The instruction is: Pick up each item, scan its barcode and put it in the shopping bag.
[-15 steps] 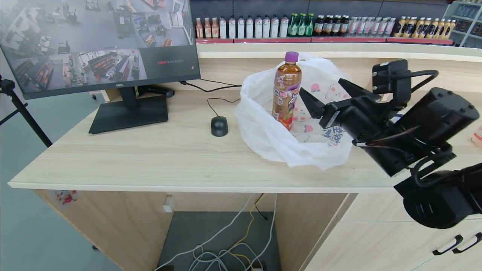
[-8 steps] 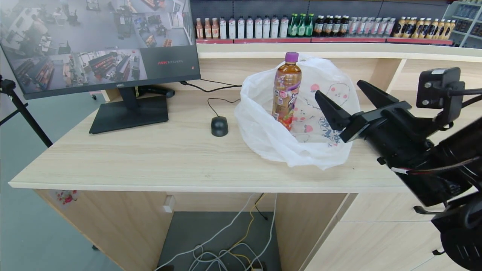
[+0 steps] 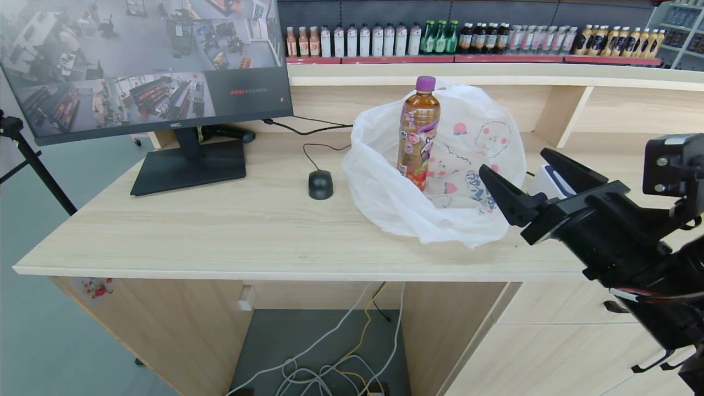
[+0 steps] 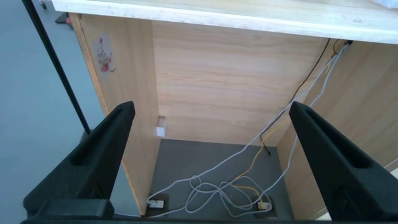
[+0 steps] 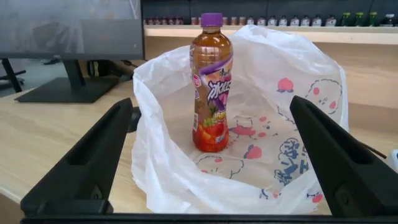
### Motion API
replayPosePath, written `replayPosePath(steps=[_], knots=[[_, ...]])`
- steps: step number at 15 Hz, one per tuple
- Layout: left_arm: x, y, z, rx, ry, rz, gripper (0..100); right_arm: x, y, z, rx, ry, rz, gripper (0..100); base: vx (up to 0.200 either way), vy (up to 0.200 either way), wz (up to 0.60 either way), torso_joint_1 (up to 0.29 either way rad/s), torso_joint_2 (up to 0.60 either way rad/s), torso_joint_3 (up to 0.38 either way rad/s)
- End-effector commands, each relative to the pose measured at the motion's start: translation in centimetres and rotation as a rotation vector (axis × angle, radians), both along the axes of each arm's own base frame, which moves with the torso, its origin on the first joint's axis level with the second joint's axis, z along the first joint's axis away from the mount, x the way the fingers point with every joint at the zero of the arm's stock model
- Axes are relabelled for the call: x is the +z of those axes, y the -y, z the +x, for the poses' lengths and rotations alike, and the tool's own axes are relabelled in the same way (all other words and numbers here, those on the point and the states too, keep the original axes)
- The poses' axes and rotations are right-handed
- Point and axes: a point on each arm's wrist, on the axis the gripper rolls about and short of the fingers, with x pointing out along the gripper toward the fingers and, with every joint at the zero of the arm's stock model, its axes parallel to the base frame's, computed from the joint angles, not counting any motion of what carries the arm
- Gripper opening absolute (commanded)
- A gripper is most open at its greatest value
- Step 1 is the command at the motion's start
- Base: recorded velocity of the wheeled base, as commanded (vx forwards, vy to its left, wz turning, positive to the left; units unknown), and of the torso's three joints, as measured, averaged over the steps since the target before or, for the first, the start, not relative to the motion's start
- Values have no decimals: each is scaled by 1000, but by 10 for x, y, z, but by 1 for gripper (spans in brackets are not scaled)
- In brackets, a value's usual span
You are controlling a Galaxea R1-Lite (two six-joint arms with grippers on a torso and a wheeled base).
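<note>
Head view, centre: bottle (image 3: 418, 132) upright inside white shopping bag (image 3: 385, 192) on the counter (image 3: 220, 231); right gripper (image 3: 514, 164), at frame right beside the bag, jaws apart, empty; left gripper (image 4: 211, 107) likewise apart, empty.

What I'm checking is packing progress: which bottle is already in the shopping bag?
The purple-capped bottle, standing upright inside the white shopping bag; the other bottles line the back shelf.

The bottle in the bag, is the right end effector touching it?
Apart. In the head view the open right end effector hangs off to the side of the bottle, with shopping bag plastic showing between them.
</note>
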Motion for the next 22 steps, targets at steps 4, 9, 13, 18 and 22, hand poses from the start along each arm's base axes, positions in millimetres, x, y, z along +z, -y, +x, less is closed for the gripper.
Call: replayPosePath(steps=[4, 9, 13, 18, 22], knots=[[0, 0, 0, 2, 0, -4, 100, -2, -1, 6, -8, -6, -1, 100, 0, -100, 0, -1, 1, 1], [0, 0, 0, 2, 0, -6, 100, -6, -1, 14, -24, -21, -9, 100, 0, -200, 0, -1, 1, 3], [0, 0, 0, 2, 0, -9, 100, -11, 0, 13, -26, -41, -21, 100, 0, -200, 0, 1, 0, 2], [0, 0, 0, 2, -2, -11, 100, -14, 1, 12, -26, -51, -26, 100, 0, -200, 0, 0, 4, 1], [0, 0, 0, 2, -2, -11, 100, -12, 2, 10, -26, -45, -23, 100, 0, -200, 0, 1, 2, 2]])
